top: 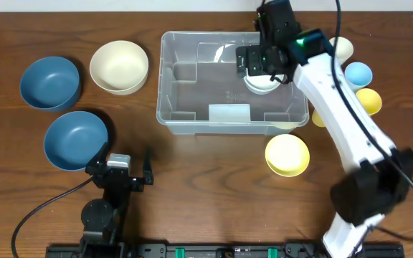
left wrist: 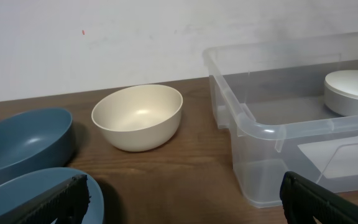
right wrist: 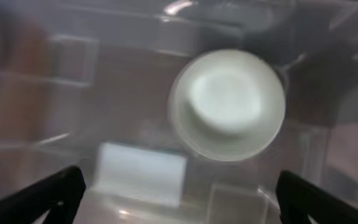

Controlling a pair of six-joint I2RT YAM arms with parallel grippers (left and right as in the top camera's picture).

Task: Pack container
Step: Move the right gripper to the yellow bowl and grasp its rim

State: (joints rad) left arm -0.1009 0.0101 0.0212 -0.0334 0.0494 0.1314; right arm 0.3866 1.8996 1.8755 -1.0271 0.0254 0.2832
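Note:
The container (top: 165, 79) is a large clear bin at the table's middle. A white bowl (top: 262, 84) stands upright inside it at the right end. My right gripper (top: 260, 61) hangs open just above that bowl, holding nothing. In the right wrist view the white bowl (right wrist: 227, 104) rests on the container (right wrist: 73, 59) floor, free of the right gripper (right wrist: 179, 193), whose fingers stand wide apart. My left gripper (top: 124, 161) rests open near the front left. In its wrist view the left gripper (left wrist: 182, 202) faces the container (left wrist: 253, 127) and the white bowl (left wrist: 353, 92).
A cream bowl (top: 119, 66) and two blue bowls (top: 49, 82) (top: 76, 139) sit left of the bin. A yellow bowl (top: 287, 154) lies in front of its right end. Behind the right arm are a cream bowl (top: 341, 49), a light blue bowl (top: 358, 73) and a yellow bowl (top: 368, 100).

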